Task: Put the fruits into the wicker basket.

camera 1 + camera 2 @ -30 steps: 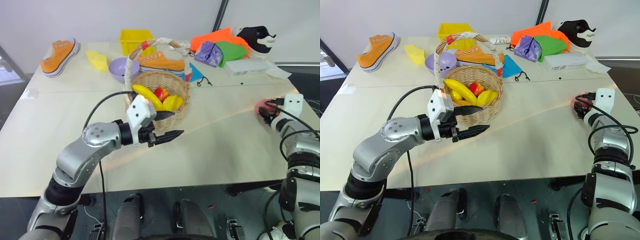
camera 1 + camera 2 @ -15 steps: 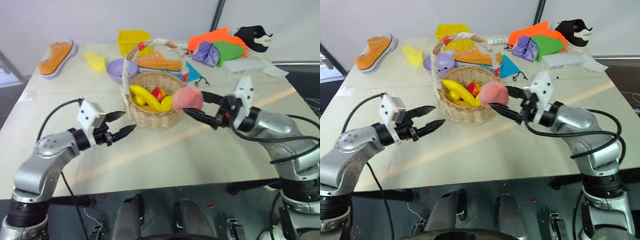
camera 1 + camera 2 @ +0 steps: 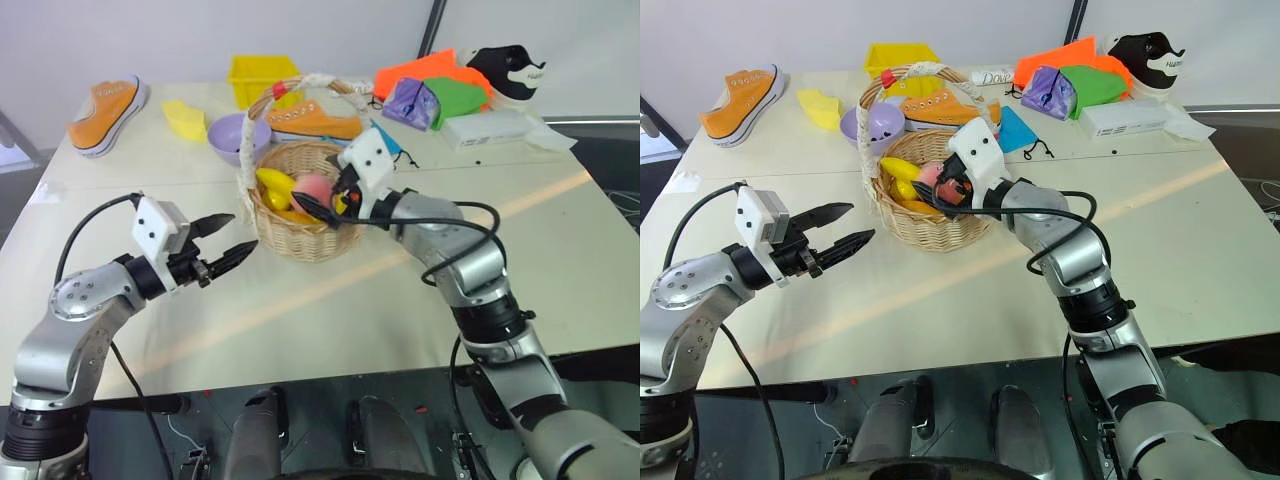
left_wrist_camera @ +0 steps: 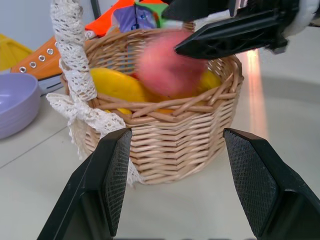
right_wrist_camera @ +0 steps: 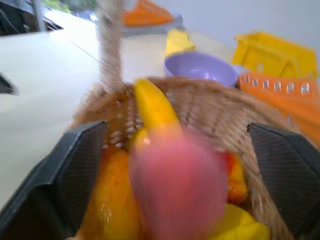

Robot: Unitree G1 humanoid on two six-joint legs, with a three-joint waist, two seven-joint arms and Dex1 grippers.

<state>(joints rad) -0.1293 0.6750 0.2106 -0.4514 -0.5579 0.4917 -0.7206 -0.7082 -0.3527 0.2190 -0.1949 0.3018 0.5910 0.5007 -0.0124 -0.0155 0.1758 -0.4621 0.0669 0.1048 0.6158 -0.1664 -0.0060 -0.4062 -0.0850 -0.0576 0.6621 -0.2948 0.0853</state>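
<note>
Since 1 second ago my right gripper (image 3: 322, 200) has swung from the tabletop (image 3: 420, 300) edge over the wicker basket (image 3: 300, 230), jaws apart around the peach (image 3: 312, 187), while my left gripper (image 3: 228, 240) waits beside it, jaws apart, empty.

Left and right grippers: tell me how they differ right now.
Place: the left gripper hangs over bare table beside the basket; the right gripper is over the basket's rim. Load: nothing is between the left fingers; the peach is blurred between the right fingers, which stand clear of it on both sides. Heading: each points toward the basket from an opposite side. Shared: both are open, with black fingers.
</note>
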